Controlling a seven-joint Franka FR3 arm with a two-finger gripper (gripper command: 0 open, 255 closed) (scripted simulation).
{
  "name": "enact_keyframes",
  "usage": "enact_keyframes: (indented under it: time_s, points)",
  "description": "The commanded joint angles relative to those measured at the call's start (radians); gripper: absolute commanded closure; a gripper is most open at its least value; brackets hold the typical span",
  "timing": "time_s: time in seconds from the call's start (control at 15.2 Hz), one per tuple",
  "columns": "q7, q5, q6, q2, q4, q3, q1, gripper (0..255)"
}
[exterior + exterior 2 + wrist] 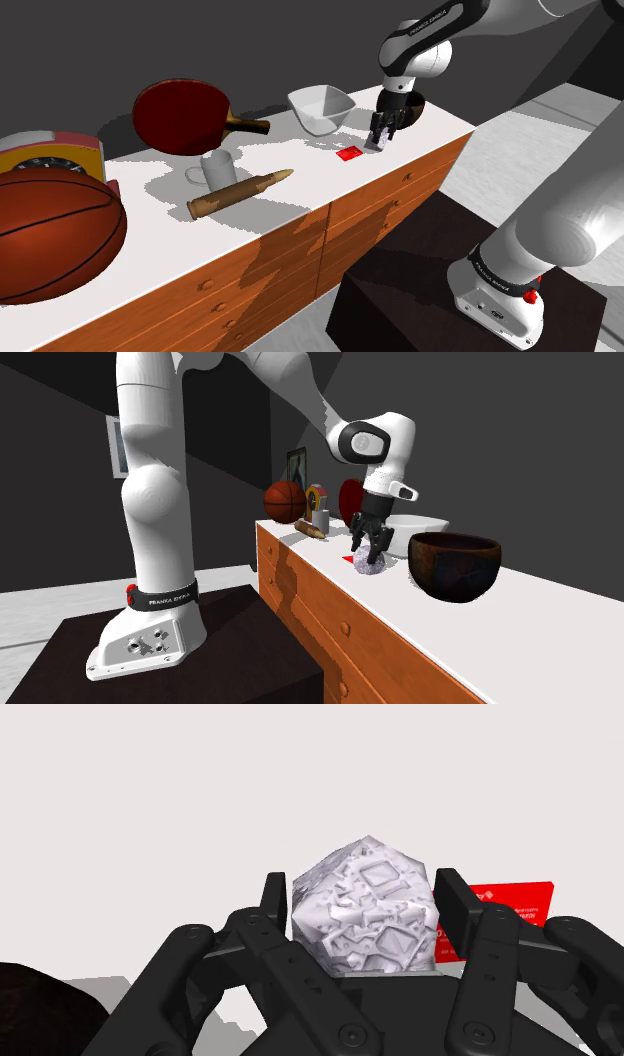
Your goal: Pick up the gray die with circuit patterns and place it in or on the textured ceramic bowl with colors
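The grey die [365, 909], covered in raised circuit-like relief, sits between my black fingers, and both pads press its sides. My gripper [365, 919] is shut on it. In the second exterior view the die [368, 563] hangs at the fingertips of the gripper [366, 552], right at the white dresser top [540, 602]; I cannot tell whether it still touches. The dark brown bowl [455, 564] stands just beyond it toward that view's right. In the shoulder view the gripper [380, 140] is in front of the bowl [415, 108], near the dresser's far end.
A red card [350, 154] lies beside the gripper. Further along the top are a white bowl [322, 107], a red paddle [180, 115], a white mug [215, 168], a brass cartridge [240, 192] and a basketball [50, 230]. The dresser's front edge is close.
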Motion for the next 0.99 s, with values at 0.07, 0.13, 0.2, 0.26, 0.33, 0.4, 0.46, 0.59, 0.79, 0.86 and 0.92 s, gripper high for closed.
enact_keyframes:
  time_s: [0.07, 0.13, 0.2, 0.26, 0.33, 0.4, 0.46, 0.59, 0.79, 0.86, 0.92]
  points:
    - [0.005, -0.005, -0.01, -0.008, 0.0, -0.001, -0.001, 255]
    - [0.009, -0.009, -0.023, -0.016, 0.005, -0.001, -0.001, 255]
    - [0.013, -0.013, -0.035, -0.025, 0.01, -0.001, -0.001, 255]
    - [0.017, -0.017, -0.048, -0.033, 0.016, -0.001, -0.001, 255]
    - [0.021, -0.02, -0.061, -0.041, 0.021, -0.001, -0.001, 255]
    - [0.024, -0.023, -0.074, -0.049, 0.027, -0.001, -0.001, 255]
    - [0.028, -0.027, -0.087, -0.057, 0.033, -0.001, -0.001, 255]
    - [0.035, -0.033, -0.113, -0.071, 0.045, -0.001, -0.001, 255]
    - [0.044, -0.04, -0.153, -0.091, 0.066, -0.001, -0.002, 255]
    - [0.047, -0.043, -0.166, -0.098, 0.073, 0.0, -0.002, 255]
    - [0.05, -0.045, -0.179, -0.104, 0.081, 0.0, -0.002, 255]
